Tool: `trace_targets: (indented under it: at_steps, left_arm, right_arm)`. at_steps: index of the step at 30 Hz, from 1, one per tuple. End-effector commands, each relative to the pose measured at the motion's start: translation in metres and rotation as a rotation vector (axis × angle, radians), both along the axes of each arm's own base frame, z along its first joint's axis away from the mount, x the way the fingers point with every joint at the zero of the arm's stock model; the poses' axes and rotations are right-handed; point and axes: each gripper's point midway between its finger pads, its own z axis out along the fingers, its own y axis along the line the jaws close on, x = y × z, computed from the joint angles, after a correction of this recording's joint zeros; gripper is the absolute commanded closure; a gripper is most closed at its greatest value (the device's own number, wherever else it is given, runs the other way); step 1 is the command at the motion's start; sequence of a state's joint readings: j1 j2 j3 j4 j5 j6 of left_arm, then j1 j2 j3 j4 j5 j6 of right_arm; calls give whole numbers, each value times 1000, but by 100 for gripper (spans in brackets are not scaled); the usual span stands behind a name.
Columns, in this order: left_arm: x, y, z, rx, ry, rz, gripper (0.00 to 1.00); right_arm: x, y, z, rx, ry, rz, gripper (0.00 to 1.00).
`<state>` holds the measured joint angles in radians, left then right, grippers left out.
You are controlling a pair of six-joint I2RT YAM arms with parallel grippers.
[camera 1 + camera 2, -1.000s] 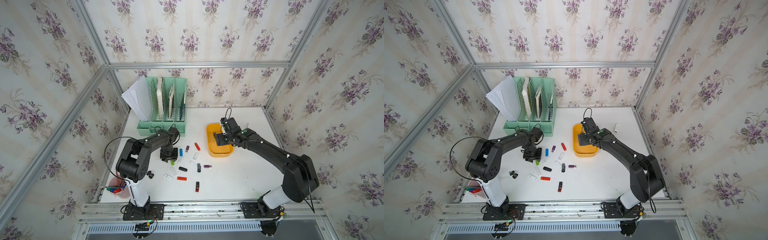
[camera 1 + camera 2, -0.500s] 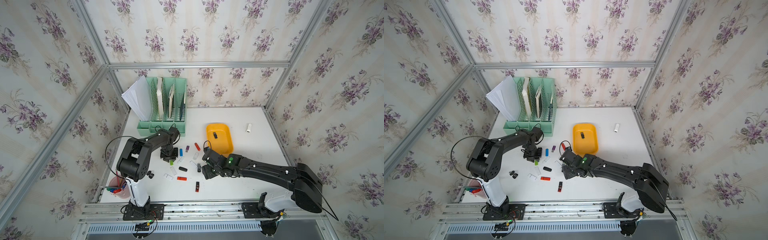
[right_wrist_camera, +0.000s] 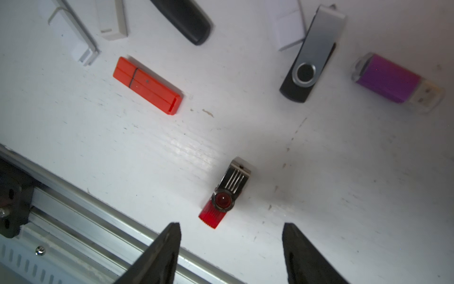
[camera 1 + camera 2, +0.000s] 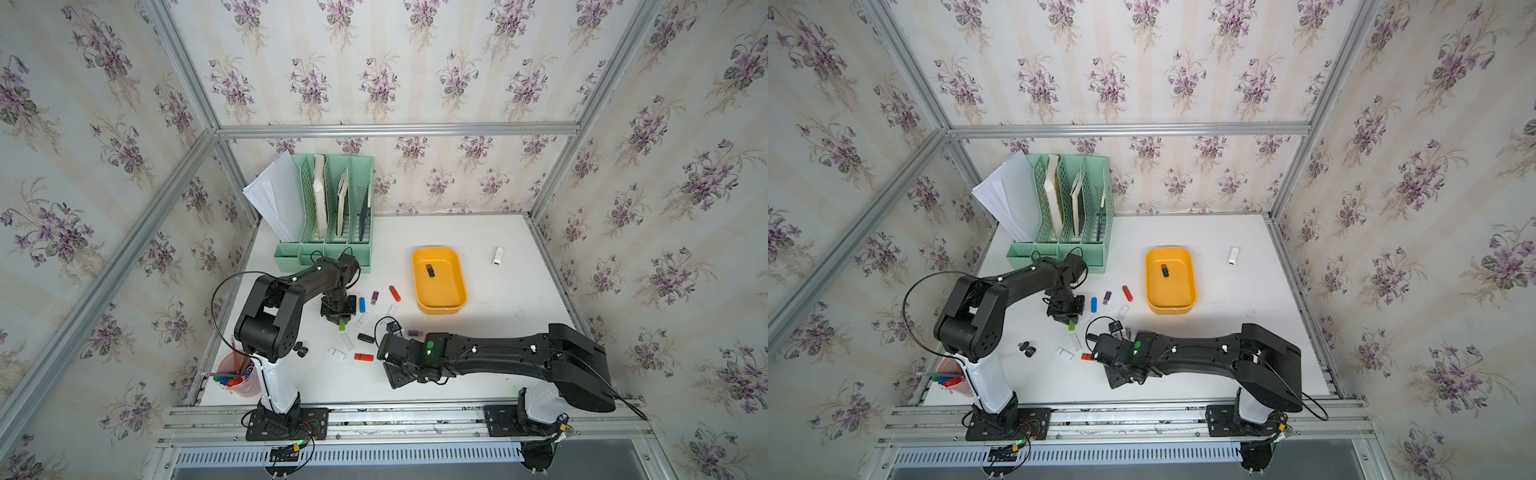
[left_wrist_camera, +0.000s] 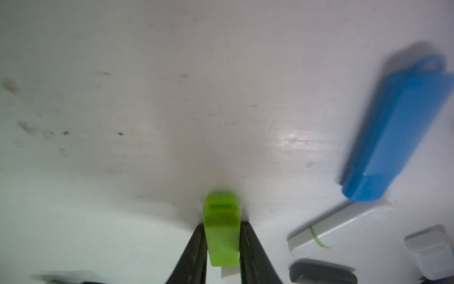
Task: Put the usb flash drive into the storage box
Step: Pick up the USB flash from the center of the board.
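One black flash drive (image 4: pixel 430 270) already lies inside the yellow-orange storage box (image 4: pixel 441 308), which sits toward the right rear of the table (image 4: pixel 511 332), so the job is begun but looks far from finished; a scatter of drives lies loose between the two arms, among them a blue drive (image 5: pixel 398 130), an orange-red drive (image 3: pixel 147 84), a purple drive (image 3: pixel 390 81) and a black-and-silver swivel drive (image 3: pixel 312 56), and a white drive (image 4: pixel 497 256) lies alone to the right of the box. The left gripper (image 5: pixel 222 224) is clamped on a green flash drive (image 5: pixel 221 236), its two fingers pressed against the drive's long sides; the drive seems to be at table level, well apart from the box, so carrying it over and letting go are not yet done. The right gripper (image 3: pixel 231 225) is spread wide with nothing in it, poised near the front edge just beside a red swivel drive (image 3: pixel 224 196), probably its next pick. The tabletop is white, scuffed and lightly speckled; a mint-green file organizer (image 4: pixel 332 208) with papers stands at the rear left, a pink cup (image 4: pixel 237 374) of pens at the front left corner; floral purple wallpaper (image 4: pixel 374 75) covers the walls, edged by an aluminium frame (image 4: pixel 395 129).
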<state>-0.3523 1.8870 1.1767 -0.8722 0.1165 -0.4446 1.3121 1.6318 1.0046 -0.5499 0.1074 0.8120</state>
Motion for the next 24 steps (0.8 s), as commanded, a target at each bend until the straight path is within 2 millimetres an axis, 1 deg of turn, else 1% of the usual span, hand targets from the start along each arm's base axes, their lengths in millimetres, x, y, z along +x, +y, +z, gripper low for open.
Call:
trace_targets:
  at_steps: [1,5,14,21,24]
  left_arm:
    - [5,-2,-11,-11,-14,-11,74]
    - [5,-3,-10,-14,-14,-16,74]
    - [5,-3,-11,-13,-13,-19,75]
    - [4,-2,-12,-12,-7,-23,75]
    - [4,-1,-12,-12,-8,-22,75]
  right_arm:
    - [-2,2,-5,0,17,-33,34]
    - [-2,1,-12,-21,19,-42,40]
    - [0,8,-25,-51,20,-26,45]
    - [7,9,-32,-81,13,-33,49]
    - [11,7,-34,-92,12,-43,52]
